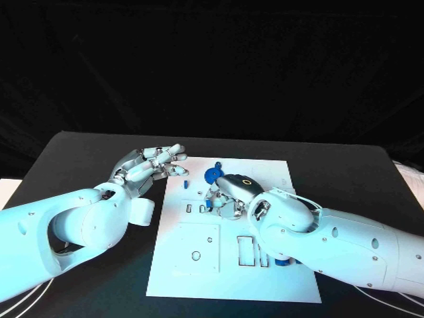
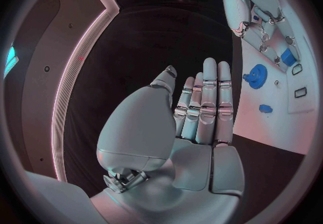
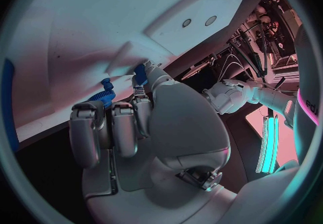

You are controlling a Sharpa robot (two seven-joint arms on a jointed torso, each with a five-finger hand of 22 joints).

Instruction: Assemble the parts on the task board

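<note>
Nearest the robot, the flat white rectangular task board [image 1: 198,265] is lying on the black table [image 1: 88,149], its near half carrying cut-out slots and one small blue part [image 1: 281,262] sitting just beside the right forearm.

Further in, the right hand [image 1: 233,193] is reaching down over the board's middle, palm toward the plate. In the right wrist view its fingers [image 3: 124,127] are curling in over small blue parts [image 3: 104,95] that are showing just past the fingertips; whether the hand is pinching one of them or only touching them, I cannot tell.

Just beyond that hand, a round blue toothed gear part [image 1: 213,175] is lying flat on the board, on the far side of the fingers and slightly toward the robot's left. A smaller blue piece [image 1: 186,183] is lying beside it. The right hand is the nearer of the two to the gear.

Farthest, the left hand [image 1: 155,163] is hovering off the board's left edge over the table, fingers [image 2: 205,108] extended and close together, holding nothing; the gear is lying to its right.
</note>
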